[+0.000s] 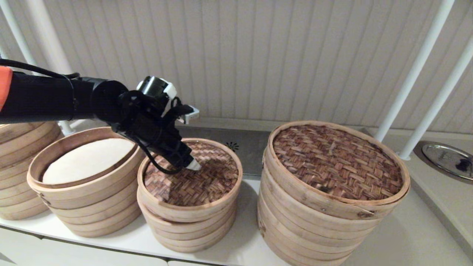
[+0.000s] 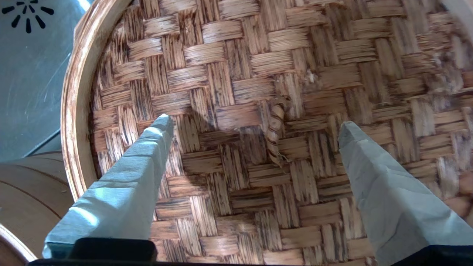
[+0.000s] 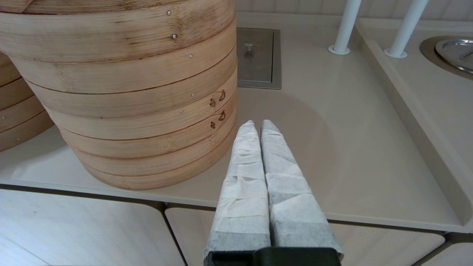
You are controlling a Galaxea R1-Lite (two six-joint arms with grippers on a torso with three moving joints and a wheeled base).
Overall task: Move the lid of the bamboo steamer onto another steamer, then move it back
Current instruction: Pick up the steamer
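Observation:
The bamboo steamer lid (image 1: 207,173), with its tan herringbone weave, rests on the shortest, narrowest steamer stack (image 1: 188,221) in the middle of the counter. My left gripper (image 1: 188,164) hangs just above the lid's centre. In the left wrist view the gripper (image 2: 255,125) is open. The lid's small loop handle (image 2: 275,129) lies between the two fingers, nearer one of them, and neither touches it. The woven top (image 2: 236,55) fills that view. My right gripper (image 3: 258,123) is shut on nothing, low at the counter's front edge, and does not show in the head view.
An uncovered, slightly wider stack with a white liner (image 1: 87,159) stands left of the lidded one. Another stack (image 1: 18,166) is at the far left. The widest stack with a dark coarse lid (image 1: 336,159) is on the right, close to my right gripper. White posts (image 1: 417,70) rise behind.

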